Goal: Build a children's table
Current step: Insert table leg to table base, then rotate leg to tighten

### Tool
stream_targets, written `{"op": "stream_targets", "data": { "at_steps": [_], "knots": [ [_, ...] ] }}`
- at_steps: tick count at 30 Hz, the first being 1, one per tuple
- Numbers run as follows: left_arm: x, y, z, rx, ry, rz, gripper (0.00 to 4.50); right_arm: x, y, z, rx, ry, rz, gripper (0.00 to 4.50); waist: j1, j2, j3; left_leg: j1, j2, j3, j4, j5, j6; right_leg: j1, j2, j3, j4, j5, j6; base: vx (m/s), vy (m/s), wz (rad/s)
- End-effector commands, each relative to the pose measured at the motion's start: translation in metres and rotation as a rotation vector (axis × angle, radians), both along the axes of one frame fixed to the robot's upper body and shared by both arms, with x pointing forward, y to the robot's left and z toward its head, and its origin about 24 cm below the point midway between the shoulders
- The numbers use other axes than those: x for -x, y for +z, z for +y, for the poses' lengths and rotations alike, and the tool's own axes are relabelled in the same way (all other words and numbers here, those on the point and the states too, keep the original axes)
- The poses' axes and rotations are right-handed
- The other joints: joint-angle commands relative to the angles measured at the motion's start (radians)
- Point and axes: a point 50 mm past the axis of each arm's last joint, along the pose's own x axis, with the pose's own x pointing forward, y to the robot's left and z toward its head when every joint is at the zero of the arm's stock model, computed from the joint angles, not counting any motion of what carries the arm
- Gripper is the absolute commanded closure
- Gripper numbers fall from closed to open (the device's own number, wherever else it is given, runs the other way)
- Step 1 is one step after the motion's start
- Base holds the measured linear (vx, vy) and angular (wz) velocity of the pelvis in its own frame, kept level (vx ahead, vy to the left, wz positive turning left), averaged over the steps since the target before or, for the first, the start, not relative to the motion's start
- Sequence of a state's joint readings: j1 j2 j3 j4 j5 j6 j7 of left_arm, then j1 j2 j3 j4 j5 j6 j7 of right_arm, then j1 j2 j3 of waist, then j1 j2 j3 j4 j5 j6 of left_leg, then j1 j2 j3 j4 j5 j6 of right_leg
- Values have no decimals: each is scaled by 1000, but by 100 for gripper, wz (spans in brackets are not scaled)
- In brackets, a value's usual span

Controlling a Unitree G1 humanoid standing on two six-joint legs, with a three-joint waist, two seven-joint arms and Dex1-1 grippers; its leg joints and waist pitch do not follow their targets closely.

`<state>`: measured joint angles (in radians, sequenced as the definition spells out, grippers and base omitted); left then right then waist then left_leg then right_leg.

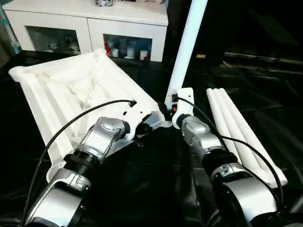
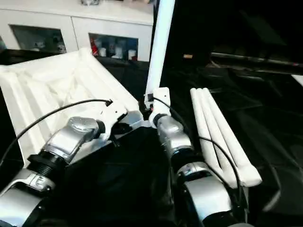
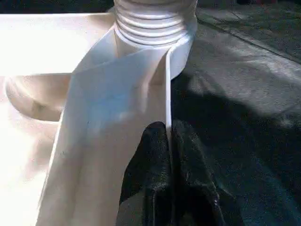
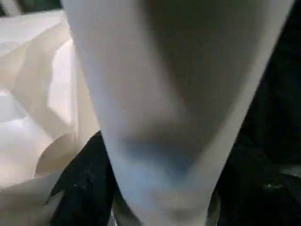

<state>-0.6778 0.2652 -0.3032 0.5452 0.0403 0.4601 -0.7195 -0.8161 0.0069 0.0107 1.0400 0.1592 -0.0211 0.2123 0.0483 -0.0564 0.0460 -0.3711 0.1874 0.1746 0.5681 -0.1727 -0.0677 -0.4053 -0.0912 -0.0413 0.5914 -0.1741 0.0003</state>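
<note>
The children's table top (image 1: pixel 71 90) lies upside down on the black cover, ribbed underside up. One white leg (image 1: pixel 187 47) stands upright in its near right corner socket, and the leg's threaded end (image 3: pixel 155 23) sits in that socket. My left gripper (image 1: pixel 147 126) is shut on the thin rim wall (image 3: pixel 141 94) of the top just beside that corner, one black finger on each side of the wall. My right gripper (image 1: pixel 174 109) is at the foot of the upright leg (image 4: pixel 164 117), right up against it. Three more white legs (image 1: pixel 239 135) lie side by side to the right.
A white glass-door cabinet (image 1: pixel 90 19) stands behind the work table at the back left. The black-covered work table (image 1: pixel 265 80) stretches to the right beyond the lying legs. Black cables run along both of my forearms.
</note>
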Motion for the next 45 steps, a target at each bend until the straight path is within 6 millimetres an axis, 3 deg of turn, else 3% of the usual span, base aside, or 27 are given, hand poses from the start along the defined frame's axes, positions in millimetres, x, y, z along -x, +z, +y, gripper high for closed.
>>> {"op": "stream_targets", "data": {
  "at_steps": [1,3,6,8,9,12,16,20,26,31,42,43,45],
  "knots": [
    [-4,6,10,-39,8,-43,450,0,-4,-13,27,21,25,130,6,18,-57,14,36,-8,-81,-365,-21,31,-48,34,-73,-272,-169,0,0,0],
    [-3,7,12,-39,8,-44,450,0,2,-14,29,74,0,119,14,16,-62,9,36,-3,-75,-275,-6,37,-46,32,-62,-174,-183,0,0,0],
    [1,8,14,-22,-40,-48,450,6,13,-19,43,234,-70,87,25,17,-72,-1,31,3,-56,-55,49,55,-38,28,-28,135,-233,17,-13,0],
    [4,7,16,-21,-59,-39,450,10,17,-22,44,309,-97,75,26,19,-71,-3,34,4,-53,-18,65,56,-35,27,-23,201,-246,0,0,0],
    [5,7,17,-22,-83,-46,450,16,20,-25,48,381,-113,62,25,12,-70,0,30,8,-50,-24,71,57,-31,27,-23,214,-261,0,0,0],
    [9,6,19,-17,-131,-63,450,27,23,-32,71,499,-129,51,28,13,-67,3,35,7,-53,-66,72,58,-34,27,-29,148,-260,0,0,0],
    [16,6,20,24,-218,-89,450,37,23,-43,107,578,-127,45,30,14,-59,10,42,6,-61,-164,35,50,-37,29,-46,-46,-233,0,0,0],
    [30,9,20,72,-350,-92,450,47,22,-51,117,633,-111,45,34,14,-54,12,42,6,-66,-216,5,46,-37,32,-52,-150,-212,0,0,0],
    [39,7,23,86,-405,-69,450,62,12,-56,157,746,-27,45,48,11,-55,13,42,9,-62,-186,9,44,-36,34,-46,-133,-203,0,0,0],
    [47,10,23,120,-450,-51,450,70,5,-56,180,796,4,45,47,8,-56,12,40,9,-61,-189,9,43,-37,35,-48,-169,-190,0,0,0],
    [49,11,24,116,-461,-45,450,66,-2,-54,192,749,28,45,47,11,-60,14,38,10,-55,-165,11,44,-35,34,-41,-130,-208,0,0,0],
    [49,11,24,115,-459,-47,450,65,-2,-54,192,744,28,71,46,13,-59,12,37,10,-55,-165,10,44,-34,34,-41,-128,-210,0,0,0],
    [49,11,24,115,-458,-47,450,65,-3,-52,187,736,27,79,46,11,-60,13,37,10,-54,-166,8,44,-34,34,-40,-123,-211,0,0,0]
  ]
}}
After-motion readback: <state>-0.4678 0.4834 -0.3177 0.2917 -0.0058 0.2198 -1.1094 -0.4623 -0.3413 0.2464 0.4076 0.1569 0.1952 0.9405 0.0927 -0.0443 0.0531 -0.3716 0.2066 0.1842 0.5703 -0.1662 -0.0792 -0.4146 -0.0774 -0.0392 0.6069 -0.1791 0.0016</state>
